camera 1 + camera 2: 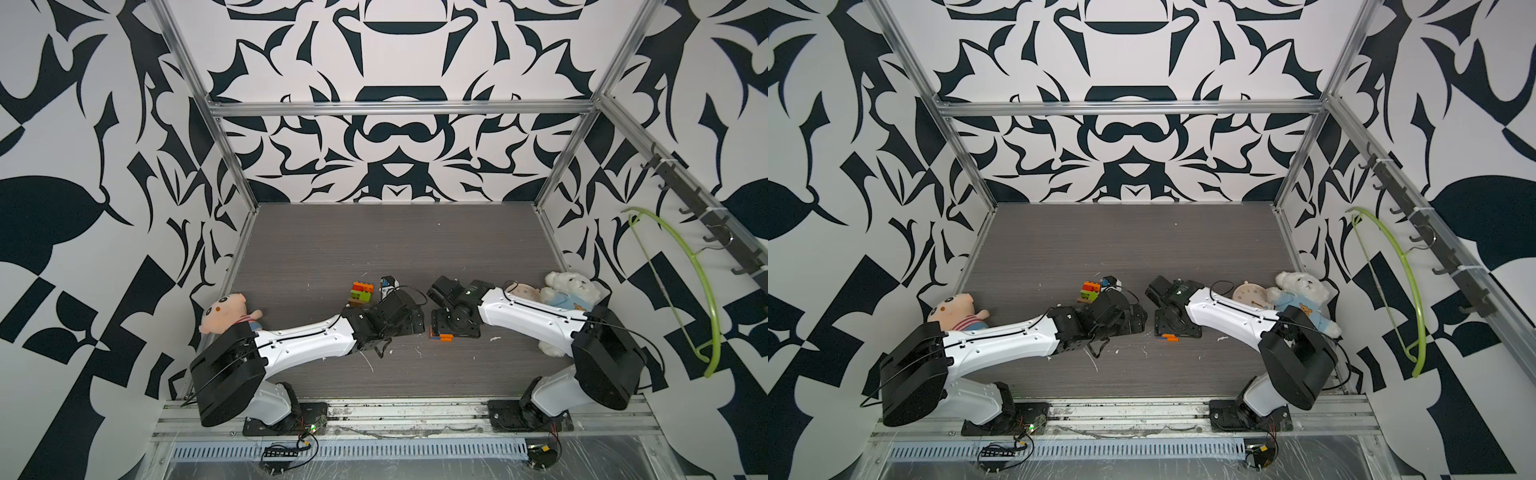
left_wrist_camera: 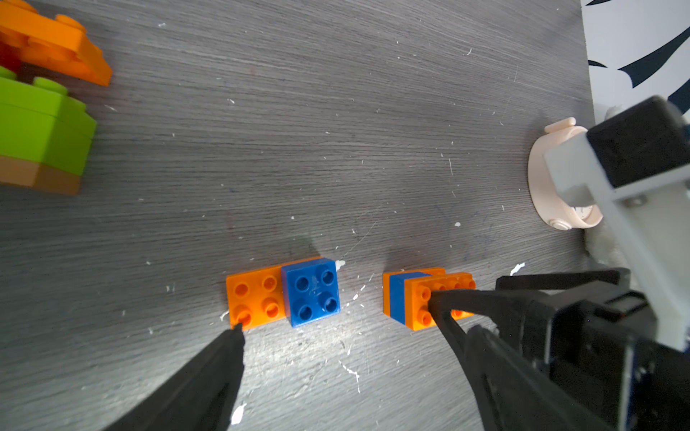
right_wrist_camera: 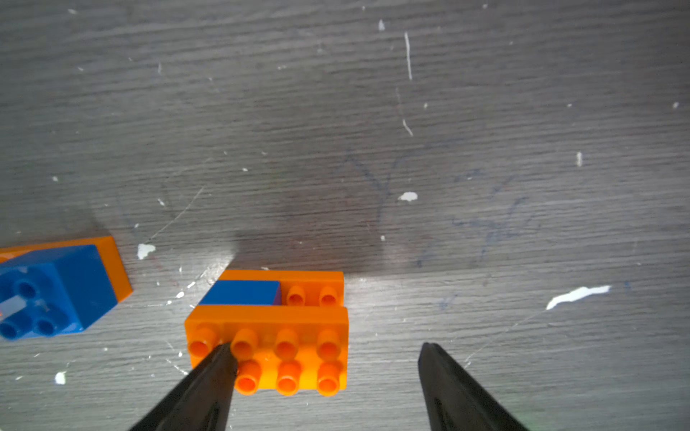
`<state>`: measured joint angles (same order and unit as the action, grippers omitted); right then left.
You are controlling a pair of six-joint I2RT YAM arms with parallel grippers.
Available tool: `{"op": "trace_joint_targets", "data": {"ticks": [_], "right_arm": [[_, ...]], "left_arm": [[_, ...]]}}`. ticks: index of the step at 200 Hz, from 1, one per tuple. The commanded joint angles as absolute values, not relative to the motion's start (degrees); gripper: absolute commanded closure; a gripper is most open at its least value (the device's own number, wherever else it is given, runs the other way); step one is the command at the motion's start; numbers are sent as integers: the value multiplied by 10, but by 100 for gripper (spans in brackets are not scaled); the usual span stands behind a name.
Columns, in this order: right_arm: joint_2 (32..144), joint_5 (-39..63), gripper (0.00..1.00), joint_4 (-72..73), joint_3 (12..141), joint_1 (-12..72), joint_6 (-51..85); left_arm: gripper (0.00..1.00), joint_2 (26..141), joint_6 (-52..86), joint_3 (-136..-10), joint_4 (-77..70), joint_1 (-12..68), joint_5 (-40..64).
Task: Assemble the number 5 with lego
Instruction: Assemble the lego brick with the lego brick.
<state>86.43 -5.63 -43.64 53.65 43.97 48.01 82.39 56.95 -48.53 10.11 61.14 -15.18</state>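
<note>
Risk check: the orange-blue-orange lego stack (image 3: 269, 336) sits on the tabletop (image 3: 373, 112), just beside the blue-on-orange piece (image 2: 310, 291). Fingers of the right gripper (image 3: 325, 347) are spread with one tip over the stack's studs, not straddling it, so closing would likely shove or tip it. Fingers of the left gripper (image 2: 336, 315) are spread wide, one tip over the same stack. Clash likely.

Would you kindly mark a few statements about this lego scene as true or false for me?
1. A blue brick sits on one end of an orange brick. True.
2. The left hand is shut on a brick. False: it is open and empty.
3. The stack at the right hand is orange, blue, orange. True.
4. The white teddy bear sits on the stack. False: it lies beside the right arm.
</note>
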Motion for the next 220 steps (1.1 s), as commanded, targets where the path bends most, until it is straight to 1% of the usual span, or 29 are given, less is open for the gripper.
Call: {"op": "trace_joint_targets", "data": {"ticks": [1,61,99,162,220], "right_arm": [[881,-59,19,-461,520,438,459],[921,-61,19,-466,486,438,447],[937,-71,19,-475,488,438,457],[848,-70,19,-479,536,439,456],[838,-68,20,-479,549,439,452]], "left_arm": [[1,831,561,-499,105,613,-151],[1,831,563,-497,107,613,-155],[1,831,562,-498,111,613,-156],[1,829,560,-497,113,613,-163],[1,829,559,-497,112,613,-161]]}}
